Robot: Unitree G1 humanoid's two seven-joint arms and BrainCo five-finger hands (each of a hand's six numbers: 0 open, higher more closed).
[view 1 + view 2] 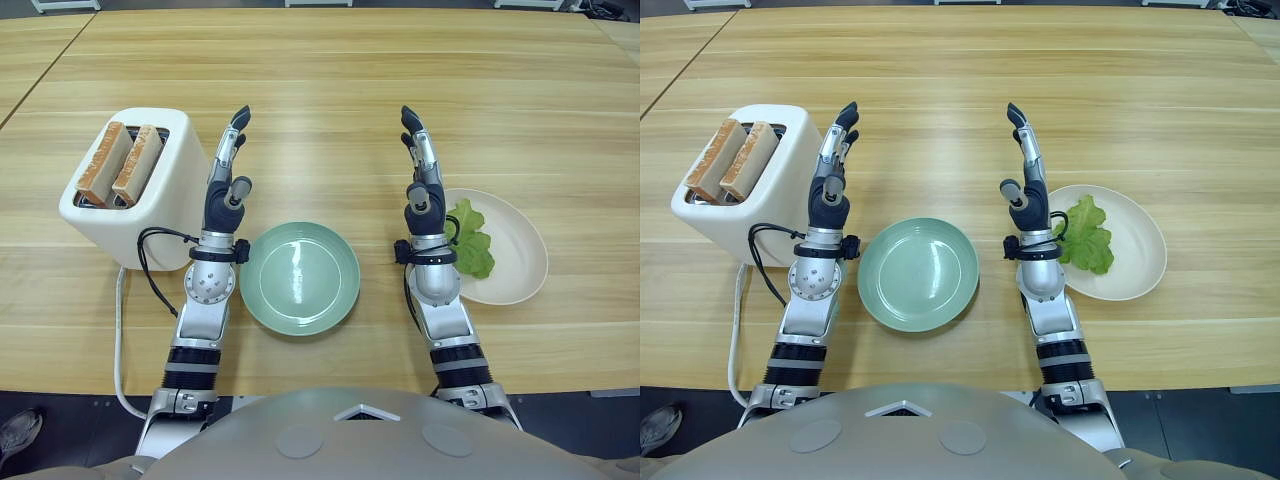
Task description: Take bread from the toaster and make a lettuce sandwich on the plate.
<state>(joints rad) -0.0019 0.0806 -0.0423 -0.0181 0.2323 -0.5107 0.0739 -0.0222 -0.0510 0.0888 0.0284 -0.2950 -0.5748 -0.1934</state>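
A cream toaster (135,215) stands at the left with two slices of bread (122,163) upright in its slots. An empty green plate (299,277) sits in the middle near the front edge. A lettuce leaf (472,239) lies on a cream plate (518,250) at the right. My left hand (228,178) is held up between the toaster and the green plate, fingers straight, holding nothing. My right hand (422,170) stands between the two plates, just left of the lettuce, also open and empty.
The toaster's white cord (120,340) runs down over the front edge of the wooden table (330,90). The far half of the table is bare wood. A seam to another table runs at the far left.
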